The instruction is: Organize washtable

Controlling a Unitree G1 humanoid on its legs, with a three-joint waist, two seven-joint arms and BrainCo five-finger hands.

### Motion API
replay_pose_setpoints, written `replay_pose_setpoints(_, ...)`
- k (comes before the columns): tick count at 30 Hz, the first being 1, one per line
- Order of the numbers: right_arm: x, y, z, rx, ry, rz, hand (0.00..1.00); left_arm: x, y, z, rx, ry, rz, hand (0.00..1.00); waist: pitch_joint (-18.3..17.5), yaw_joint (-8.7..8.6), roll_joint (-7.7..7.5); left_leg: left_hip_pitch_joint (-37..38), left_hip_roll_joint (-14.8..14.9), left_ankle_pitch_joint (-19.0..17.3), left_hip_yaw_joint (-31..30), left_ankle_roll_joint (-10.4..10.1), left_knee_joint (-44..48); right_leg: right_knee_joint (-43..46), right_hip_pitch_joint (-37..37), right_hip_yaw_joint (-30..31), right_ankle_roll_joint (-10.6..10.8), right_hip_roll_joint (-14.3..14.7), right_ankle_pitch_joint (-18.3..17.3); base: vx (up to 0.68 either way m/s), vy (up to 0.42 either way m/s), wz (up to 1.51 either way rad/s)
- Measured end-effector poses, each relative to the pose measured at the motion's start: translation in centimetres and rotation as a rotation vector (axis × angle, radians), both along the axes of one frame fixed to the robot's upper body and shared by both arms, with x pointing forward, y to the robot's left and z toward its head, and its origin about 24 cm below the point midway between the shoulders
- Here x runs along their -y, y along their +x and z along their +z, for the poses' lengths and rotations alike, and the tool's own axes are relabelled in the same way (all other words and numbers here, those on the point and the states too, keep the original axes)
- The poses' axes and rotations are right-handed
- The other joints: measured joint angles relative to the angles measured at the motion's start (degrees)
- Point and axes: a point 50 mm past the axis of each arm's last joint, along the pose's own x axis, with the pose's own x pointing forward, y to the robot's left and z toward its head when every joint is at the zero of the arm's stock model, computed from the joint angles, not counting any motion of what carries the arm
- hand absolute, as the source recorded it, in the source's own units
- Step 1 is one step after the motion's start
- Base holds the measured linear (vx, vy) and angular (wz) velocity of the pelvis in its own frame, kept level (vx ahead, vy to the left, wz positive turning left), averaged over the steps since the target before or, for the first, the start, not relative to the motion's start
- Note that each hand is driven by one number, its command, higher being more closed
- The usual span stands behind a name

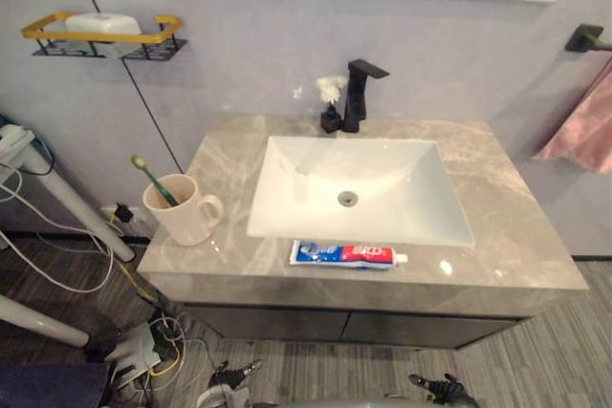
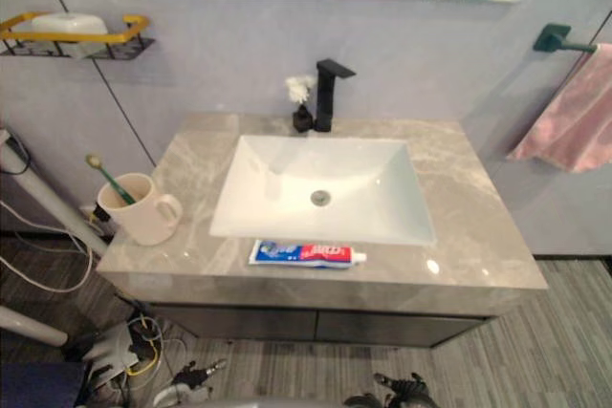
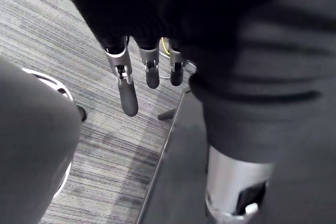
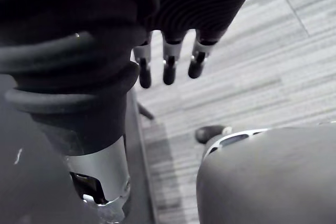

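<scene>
A toothpaste tube [image 1: 346, 254] lies flat on the grey marble countertop [image 1: 516, 236], along the front rim of the white sink basin [image 1: 359, 188]. At the counter's left end stands a cream mug [image 1: 182, 209] holding a green toothbrush [image 1: 153, 181]. My left hand [image 3: 127, 93] hangs low beside the cabinet with straight fingers and holds nothing. My right hand [image 4: 168, 69] hangs the same way, empty. Both hands show at the bottom of the left eye view, left hand [image 1: 229, 376] and right hand [image 1: 440, 389], well below the counter.
A black faucet [image 1: 359, 93] stands behind the basin with a small white flower ornament [image 1: 331, 93] beside it. A yellow-railed wall shelf [image 1: 100, 35] with a white soap bar hangs at upper left. A pink towel [image 1: 583, 126] hangs at right. Cables lie on the floor [image 1: 57, 274] at left.
</scene>
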Motion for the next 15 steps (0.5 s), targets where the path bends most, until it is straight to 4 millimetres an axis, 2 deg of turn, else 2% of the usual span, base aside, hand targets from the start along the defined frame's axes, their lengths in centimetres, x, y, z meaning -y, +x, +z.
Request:
replay_pose_setpoints(5, 0.0, -1.2, -0.2, -0.033, 0.004, -0.01, 0.0, -0.3, -0.2, 0.0, -0.01, 0.004, 0.012, 0.0, -0.18, 0.04, -0.62, 0.9, -0.15, 0.0, -1.69, 0.01, -0.4, -1.91, 2.02, -0.75, 0.03, 0.2, 0.32, 0.05, 0.006, 0.05)
replay_pose_setpoints(15, 0.1, -2.4, -0.5, -0.079, 0.013, -0.03, 0.0, -0.7, -0.5, -0.1, -0.031, 0.023, 0.018, 0.0, -0.22, -0.09, -0.28, 1.63, -0.35, -0.01, -2.95, 0.02, -0.66, -4.55, 3.77, -0.79, -0.92, 0.59, 1.37, -0.01, -0.006, -0.01)
